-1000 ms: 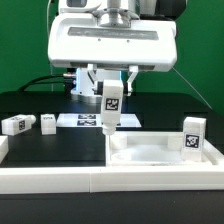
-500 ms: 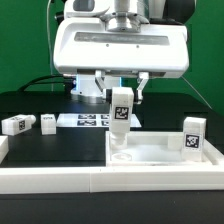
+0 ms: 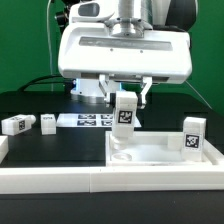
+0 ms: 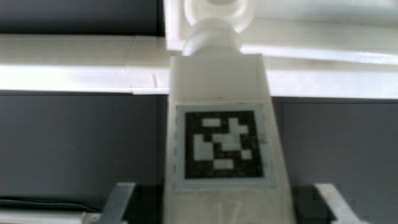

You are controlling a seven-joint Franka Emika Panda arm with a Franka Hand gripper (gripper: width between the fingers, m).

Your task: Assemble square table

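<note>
Black tabletop (image 3: 60, 145). Nearest lies a rail (image 3: 50, 180), then the slab (image 3: 160, 158). Over its near left corner my gripper (image 3: 126, 100) clamps an upright leg (image 3: 125, 116); I cannot tell whether leg touches slab. Wrist view crops the fingers (image 4: 121, 205).

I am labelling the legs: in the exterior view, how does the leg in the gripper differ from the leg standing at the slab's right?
The held leg is clamped in the gripper; the right leg stands free. The held leg is at a corner of the square slab on the exterior view's left; the right leg is at its right end. Both are white, upright, with a tag facing the camera.
</note>
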